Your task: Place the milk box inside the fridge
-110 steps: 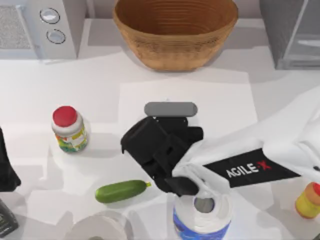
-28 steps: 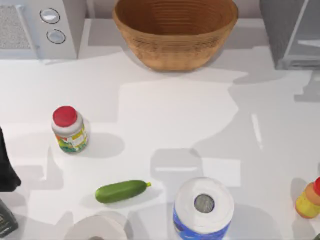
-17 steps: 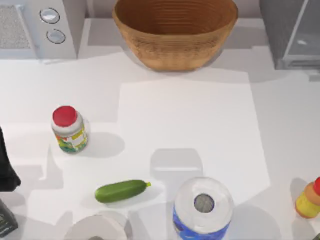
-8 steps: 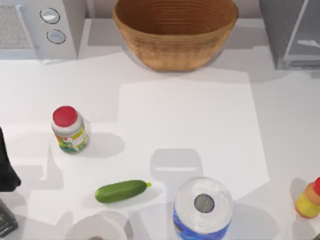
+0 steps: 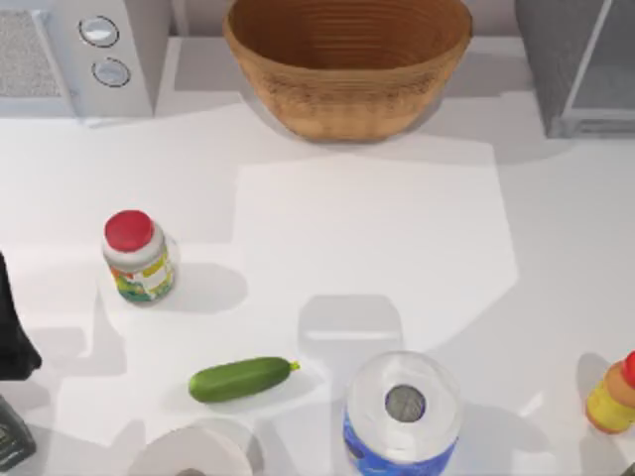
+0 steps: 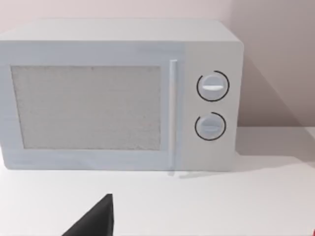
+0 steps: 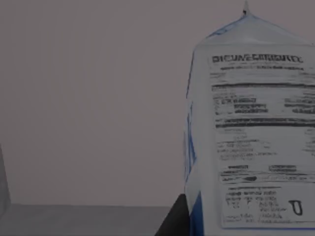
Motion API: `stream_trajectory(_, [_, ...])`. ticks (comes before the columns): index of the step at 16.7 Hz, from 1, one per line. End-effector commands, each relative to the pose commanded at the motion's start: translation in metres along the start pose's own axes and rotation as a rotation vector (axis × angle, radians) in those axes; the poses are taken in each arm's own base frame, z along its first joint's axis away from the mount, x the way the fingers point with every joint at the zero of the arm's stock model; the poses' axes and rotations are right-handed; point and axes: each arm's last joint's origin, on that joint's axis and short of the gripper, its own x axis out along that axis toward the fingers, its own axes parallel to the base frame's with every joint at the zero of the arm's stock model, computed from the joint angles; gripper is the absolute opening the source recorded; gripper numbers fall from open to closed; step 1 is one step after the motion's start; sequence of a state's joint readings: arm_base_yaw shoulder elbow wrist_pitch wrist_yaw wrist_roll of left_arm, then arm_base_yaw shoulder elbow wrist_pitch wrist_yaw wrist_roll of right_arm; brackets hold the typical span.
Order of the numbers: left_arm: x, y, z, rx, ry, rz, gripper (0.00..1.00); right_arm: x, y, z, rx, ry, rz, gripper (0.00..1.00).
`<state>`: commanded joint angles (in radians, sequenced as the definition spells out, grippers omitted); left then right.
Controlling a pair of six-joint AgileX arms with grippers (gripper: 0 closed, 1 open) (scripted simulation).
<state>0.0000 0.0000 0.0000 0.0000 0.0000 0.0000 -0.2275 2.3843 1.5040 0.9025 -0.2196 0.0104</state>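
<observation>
The milk box (image 7: 251, 142) stands close before the right wrist camera, its blue edge and white printed panel upright against a dim grey wall. My right gripper (image 7: 184, 221) is shut on it, one dark finger (image 7: 176, 219) showing at its lower side. The fridge (image 5: 583, 67), grey with a pale inner panel, sits at the table's back right corner. My left arm (image 5: 12, 327) is parked at the table's left edge; a dark part of my left gripper (image 6: 93, 222) shows in the left wrist view.
A pale microwave (image 5: 79, 55) with two knobs (image 6: 211, 105) stands back left and a wicker basket (image 5: 347, 59) back centre. A red-capped jar (image 5: 137, 258), cucumber (image 5: 241, 379), paper roll (image 5: 402, 412), second roll (image 5: 189, 451) and yellow bottle (image 5: 613, 395) lie nearer the front.
My right arm, earlier over the table's middle, has left the top view along with the milk box. Shadows on the table have shifted. Nothing else on the table has moved.
</observation>
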Motion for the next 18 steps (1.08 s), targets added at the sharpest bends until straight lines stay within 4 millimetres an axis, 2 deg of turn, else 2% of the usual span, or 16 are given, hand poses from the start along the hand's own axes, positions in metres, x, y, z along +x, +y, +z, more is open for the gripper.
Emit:
stream_trajectory(3, [0.000, 0.000, 0.000, 0.000, 0.000, 0.000, 1.00, 0.016, 0.002, -0.002, 0.007, 0.025, -0.007, 0.00])
stream_trajectory(8, [0.000, 0.000, 0.000, 0.000, 0.000, 0.000, 1.00, 0.017, 0.001, -0.003, 0.011, 0.028, -0.014, 0.00])
stream_trajectory(18, [0.000, 0.000, 0.000, 0.000, 0.000, 0.000, 1.00, 0.017, 0.001, -0.003, 0.011, 0.028, -0.014, 0.75])
